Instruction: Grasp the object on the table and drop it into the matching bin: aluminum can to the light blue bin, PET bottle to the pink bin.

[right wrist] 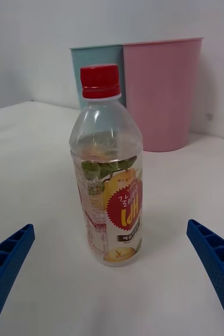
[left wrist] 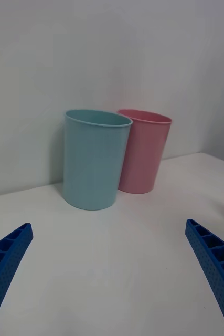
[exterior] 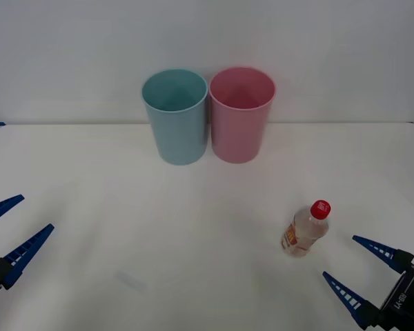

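The big white desk (exterior: pixel 90 179) holds everything. At the far side, near 12 o'clock in the front view, stand two tall bins, so close that they look like they touch. The light blue bin (exterior: pixel 176 117) is on the left and the pink bin (exterior: pixel 241 115) is on the right. Both stand straight up with their mouths open to the top.

The right claw (exterior: pixel 368 271) sits low at about 4 o'clock, with its two blue fingers spread wide and holding nothing. The left claw (exterior: pixel 7 227) waits at about 8 o'clock, far from the bottle, and its fingers are spread wide too.

The PET bottle (exterior: pixel 305 231) is the smallest thing. It stands up on the desk, well in front of the pink bin. It is near the right claw, at about 10 o'clock from it, just past the fingertips and not touching them. In the right wrist view the bottle (right wrist: pixel 107 173) stands in the middle of the gap between the two fingers, red cap on top.
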Available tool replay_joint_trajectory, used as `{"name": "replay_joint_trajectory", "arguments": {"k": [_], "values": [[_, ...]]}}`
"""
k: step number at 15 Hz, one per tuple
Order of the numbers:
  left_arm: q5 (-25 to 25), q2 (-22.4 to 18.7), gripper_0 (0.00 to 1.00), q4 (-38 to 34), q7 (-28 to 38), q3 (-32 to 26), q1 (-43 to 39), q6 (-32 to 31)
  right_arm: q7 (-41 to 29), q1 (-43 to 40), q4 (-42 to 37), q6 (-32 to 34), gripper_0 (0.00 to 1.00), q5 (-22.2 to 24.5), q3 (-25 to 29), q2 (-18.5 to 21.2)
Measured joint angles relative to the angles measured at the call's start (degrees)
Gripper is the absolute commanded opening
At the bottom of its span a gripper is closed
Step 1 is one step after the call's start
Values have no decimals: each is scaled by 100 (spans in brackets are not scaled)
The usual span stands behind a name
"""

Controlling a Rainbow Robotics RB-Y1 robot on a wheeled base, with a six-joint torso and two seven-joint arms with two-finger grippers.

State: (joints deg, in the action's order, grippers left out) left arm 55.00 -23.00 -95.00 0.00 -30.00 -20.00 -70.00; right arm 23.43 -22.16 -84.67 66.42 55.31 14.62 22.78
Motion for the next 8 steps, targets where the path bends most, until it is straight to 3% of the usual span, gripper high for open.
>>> {"name": "replay_joint_trajectory", "arguments": {"k": [8], "values": [[0, 0, 100, 0, 0, 0, 1, 0, 284, 606, 437, -445, 100, -4, -591, -98]]}}
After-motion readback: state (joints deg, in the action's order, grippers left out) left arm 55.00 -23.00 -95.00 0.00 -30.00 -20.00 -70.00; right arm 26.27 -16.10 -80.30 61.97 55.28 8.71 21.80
